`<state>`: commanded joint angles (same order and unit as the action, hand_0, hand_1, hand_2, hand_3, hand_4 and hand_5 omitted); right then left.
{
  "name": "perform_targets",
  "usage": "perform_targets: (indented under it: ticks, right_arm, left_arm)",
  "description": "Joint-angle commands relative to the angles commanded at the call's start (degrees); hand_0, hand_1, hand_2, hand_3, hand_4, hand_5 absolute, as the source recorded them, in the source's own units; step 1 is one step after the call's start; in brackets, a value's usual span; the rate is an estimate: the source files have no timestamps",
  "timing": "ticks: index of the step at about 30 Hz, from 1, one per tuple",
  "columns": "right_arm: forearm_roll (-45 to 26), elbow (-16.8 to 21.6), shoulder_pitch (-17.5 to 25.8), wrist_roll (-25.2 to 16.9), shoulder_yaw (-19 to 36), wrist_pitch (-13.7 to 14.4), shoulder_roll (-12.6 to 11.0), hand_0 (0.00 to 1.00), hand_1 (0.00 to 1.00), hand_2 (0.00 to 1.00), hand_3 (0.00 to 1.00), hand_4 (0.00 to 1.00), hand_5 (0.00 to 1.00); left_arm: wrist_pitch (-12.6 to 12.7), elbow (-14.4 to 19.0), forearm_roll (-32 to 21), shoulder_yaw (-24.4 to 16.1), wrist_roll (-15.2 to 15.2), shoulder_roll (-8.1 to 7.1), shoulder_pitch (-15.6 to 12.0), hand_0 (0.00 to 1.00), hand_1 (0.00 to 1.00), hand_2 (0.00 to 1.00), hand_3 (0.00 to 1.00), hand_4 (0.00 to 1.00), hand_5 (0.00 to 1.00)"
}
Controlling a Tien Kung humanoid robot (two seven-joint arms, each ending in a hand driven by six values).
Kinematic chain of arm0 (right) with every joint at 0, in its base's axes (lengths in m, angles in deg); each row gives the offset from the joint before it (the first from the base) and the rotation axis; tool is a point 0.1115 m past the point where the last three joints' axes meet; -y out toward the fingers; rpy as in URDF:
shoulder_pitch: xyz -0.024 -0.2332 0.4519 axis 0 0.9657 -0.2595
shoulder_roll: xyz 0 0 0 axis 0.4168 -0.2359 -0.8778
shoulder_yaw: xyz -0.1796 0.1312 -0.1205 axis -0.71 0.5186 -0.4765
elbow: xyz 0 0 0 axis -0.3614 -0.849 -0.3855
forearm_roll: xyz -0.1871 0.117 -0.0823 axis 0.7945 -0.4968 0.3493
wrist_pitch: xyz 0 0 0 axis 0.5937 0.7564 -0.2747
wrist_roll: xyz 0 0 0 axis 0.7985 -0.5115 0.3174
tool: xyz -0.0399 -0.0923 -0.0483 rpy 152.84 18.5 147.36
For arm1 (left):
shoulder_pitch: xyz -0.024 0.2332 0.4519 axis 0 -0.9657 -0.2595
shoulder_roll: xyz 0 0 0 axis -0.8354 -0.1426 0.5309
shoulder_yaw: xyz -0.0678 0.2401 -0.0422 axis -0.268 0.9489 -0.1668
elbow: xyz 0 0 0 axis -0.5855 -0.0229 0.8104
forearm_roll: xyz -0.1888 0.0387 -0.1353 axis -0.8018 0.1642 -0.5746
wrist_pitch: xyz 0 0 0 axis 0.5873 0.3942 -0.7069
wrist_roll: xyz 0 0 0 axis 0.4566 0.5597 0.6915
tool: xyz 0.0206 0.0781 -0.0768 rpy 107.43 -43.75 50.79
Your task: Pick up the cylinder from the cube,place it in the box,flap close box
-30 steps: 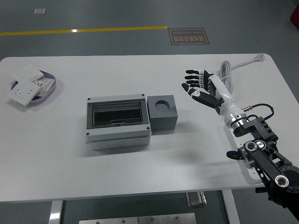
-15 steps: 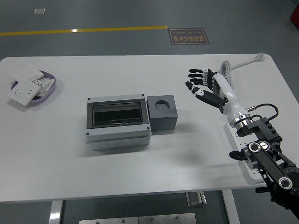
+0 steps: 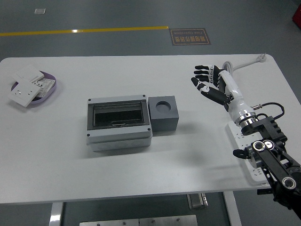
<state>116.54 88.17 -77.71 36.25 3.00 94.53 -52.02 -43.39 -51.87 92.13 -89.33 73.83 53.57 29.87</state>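
Note:
A dark grey cube with a round hole in its top stands mid-table, touching the right side of a grey box. The box's dark see-through flap lies flat over its opening. No cylinder shows in the hole or anywhere on the table. My right hand hovers over the table to the right of the cube, well apart from it, fingers spread and holding nothing. The left arm is out of view.
A purple tray with white switch plates sits at the far left. A white power strip and its cable run along the right edge under my right arm.
My right hand has drifted right and slightly away from the cube, rising a little toward the table's far side. The box and cube have not moved.

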Motion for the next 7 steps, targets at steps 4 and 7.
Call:
perform_targets:
  ticks: [4, 7]
  right_arm:
    - [0.1, 0.1, 0.2, 0.0, 0.8, 0.2, 0.0, 0.749, 0.682, 0.677, 0.684, 0.768, 0.3]
    - [0.2, 0.1, 0.3, 0.0, 1.4, 0.3, 0.0, 0.749, 0.682, 0.677, 0.684, 0.768, 0.3]
  left_arm:
    - [0.0, 0.0, 0.1, -0.2, -0.1, -0.01, 0.2, 0.605, 0.586, 0.592, 0.584, 0.644, 0.205]
    - [0.0, 0.0, 0.0, 0.0, -0.2, 0.07, 0.5, 0.605, 0.586, 0.592, 0.584, 0.644, 0.205]
